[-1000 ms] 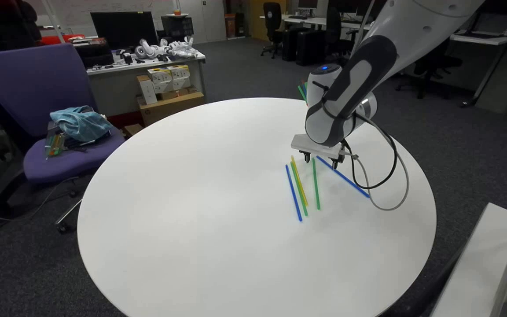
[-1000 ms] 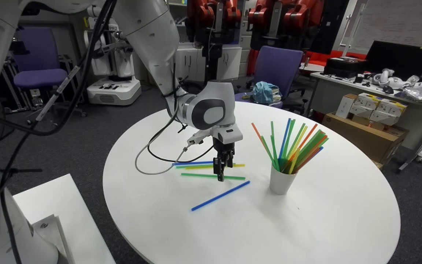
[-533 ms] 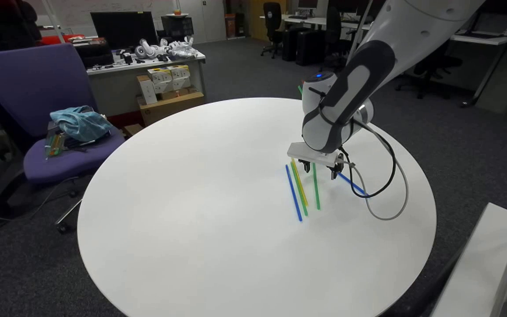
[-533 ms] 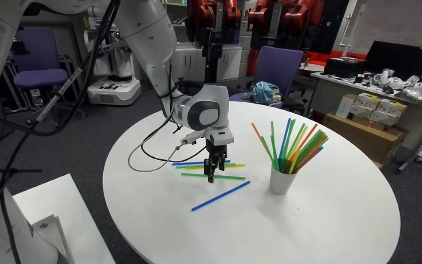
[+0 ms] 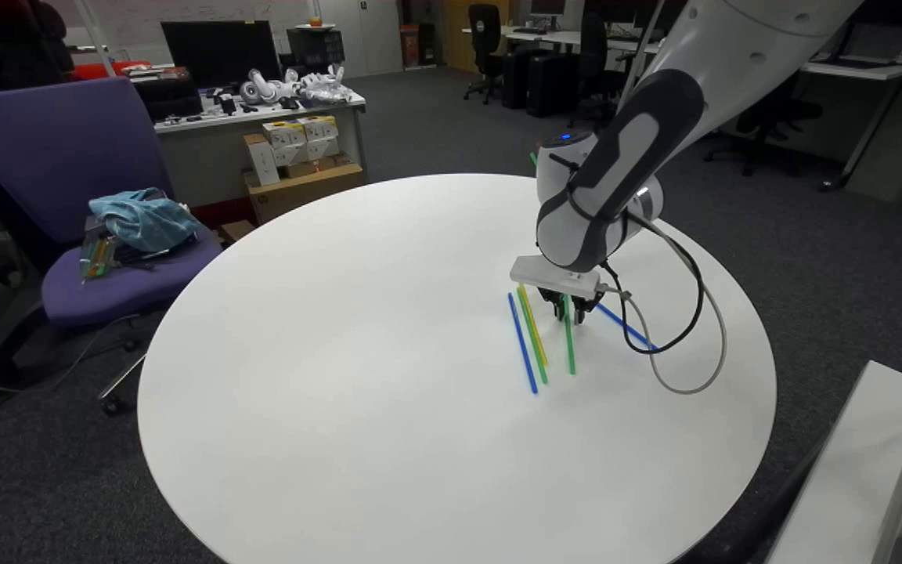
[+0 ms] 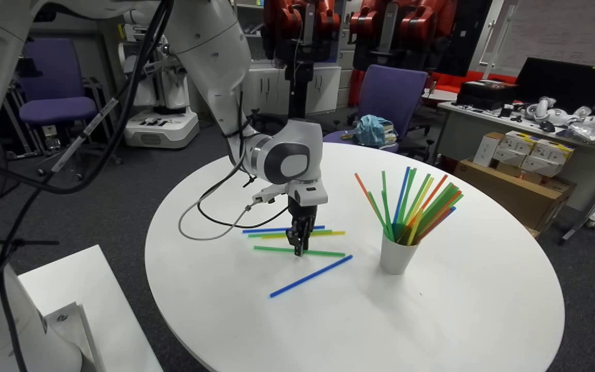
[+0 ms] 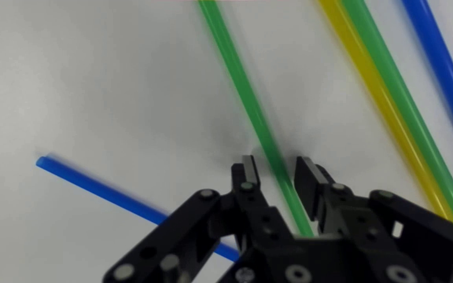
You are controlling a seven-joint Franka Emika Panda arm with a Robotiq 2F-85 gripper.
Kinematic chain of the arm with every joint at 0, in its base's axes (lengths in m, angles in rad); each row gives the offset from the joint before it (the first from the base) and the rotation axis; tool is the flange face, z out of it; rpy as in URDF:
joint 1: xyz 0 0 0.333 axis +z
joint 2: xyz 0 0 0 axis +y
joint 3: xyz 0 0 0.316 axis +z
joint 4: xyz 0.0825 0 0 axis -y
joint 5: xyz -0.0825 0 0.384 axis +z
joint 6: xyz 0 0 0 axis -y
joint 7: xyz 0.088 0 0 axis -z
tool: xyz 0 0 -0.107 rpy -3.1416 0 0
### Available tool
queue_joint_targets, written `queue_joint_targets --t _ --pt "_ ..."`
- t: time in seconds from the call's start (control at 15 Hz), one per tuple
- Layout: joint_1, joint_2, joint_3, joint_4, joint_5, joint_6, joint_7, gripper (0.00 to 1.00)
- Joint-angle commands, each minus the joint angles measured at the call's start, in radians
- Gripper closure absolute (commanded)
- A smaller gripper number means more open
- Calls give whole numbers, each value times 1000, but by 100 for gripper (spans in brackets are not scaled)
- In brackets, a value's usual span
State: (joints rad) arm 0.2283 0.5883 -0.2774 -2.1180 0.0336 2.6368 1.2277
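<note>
White all over, the round table [image 5: 357,337] is bearing a green straw [image 7: 246,86], which is lying between the fingers [image 7: 306,190] of the gripper [image 7: 275,163]. The jaws are standing a small gap apart, astride the straw but not clamping it: pale table is showing between it and one finger, while the other finger is standing right beside it, contact being impossible to make out. To one side a blue straw [image 7: 100,191] is slanting away, partly passing behind the gripper in the wrist view; to the other, a yellow straw [image 7: 387,106] and a second green straw [image 7: 407,106] are lying side by side, with another blue straw [image 7: 442,67] running just beyond them. Near these, a white cup [image 6: 394,261] is holding a bunch of green, blue, yellow and orange straws [image 6: 437,209]. In an exterior view a brown box [image 6: 504,194] is bearing a round logo [image 6: 464,170], and the cartons [image 6: 545,155] stacked above it are carrying print, all too small to read. Faint handwriting is running across a whiteboard [image 6: 566,36], and a black chair [image 5: 485,45] is showing a white badge [image 5: 481,24], neither being legible.
</note>
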Motion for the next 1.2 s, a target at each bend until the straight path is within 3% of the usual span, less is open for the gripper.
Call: queue_joint_targets --t 0.0,0.07,0.27,0.87,1.13 --pt "-34 -23 26 -7 -12 -27 -6 76" --pt "-36 -23 27 -8 -11 -27 -6 75" --pt "-37 -23 27 -8 -13 -26 -5 99" --pt "-18 -86 -2 -13 -58 -23 4 100" --pt "6 -127 -30 -3 -144 -32 23 100"
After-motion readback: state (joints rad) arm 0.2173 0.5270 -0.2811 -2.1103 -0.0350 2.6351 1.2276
